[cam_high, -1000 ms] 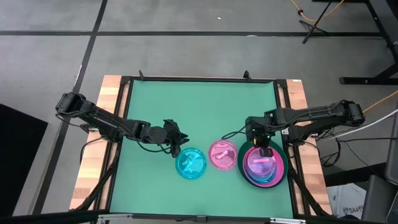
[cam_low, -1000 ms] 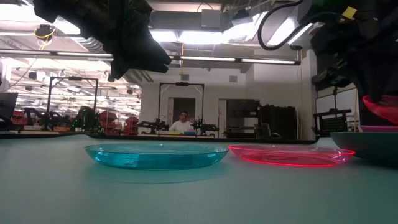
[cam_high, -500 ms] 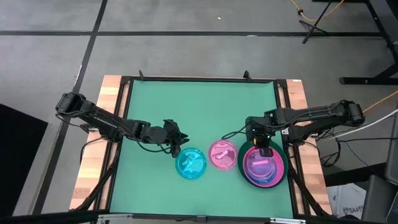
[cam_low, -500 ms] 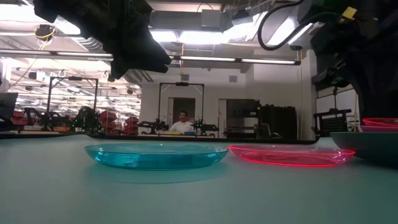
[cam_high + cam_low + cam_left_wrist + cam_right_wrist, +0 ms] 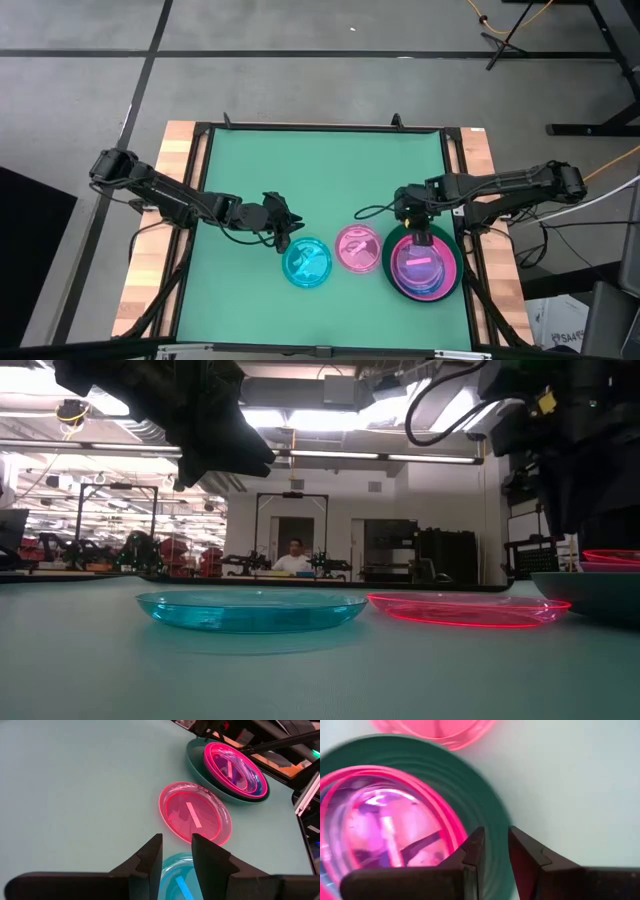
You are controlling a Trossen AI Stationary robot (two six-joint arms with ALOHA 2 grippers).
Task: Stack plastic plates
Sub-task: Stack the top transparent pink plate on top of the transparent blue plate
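Observation:
A translucent cyan plate (image 5: pixel 307 263) and a translucent pink plate (image 5: pixel 357 248) lie flat on the green table, side by side. To their right, a large dark green plate (image 5: pixel 387 262) carries a stack of hot pink and translucent plates (image 5: pixel 422 266). My left gripper (image 5: pixel 285 240) hovers open and empty over the far left rim of the cyan plate (image 5: pixel 175 881). My right gripper (image 5: pixel 420 238) hovers narrowly open and empty over the far rim of the dark green plate (image 5: pixel 487 795).
The far half of the green table (image 5: pixel 320 170) is bare. A black frame and wooden strips edge the table (image 5: pixel 190 200). A cable (image 5: pixel 375 212) runs near the right arm. A person sits far off in the room behind (image 5: pixel 293 556).
A pink plate that stood tilted in the right gripper over the stack has come down and now lies flat on top of it. My right gripper has then drawn a little toward the table's far edge, clear of the stack.

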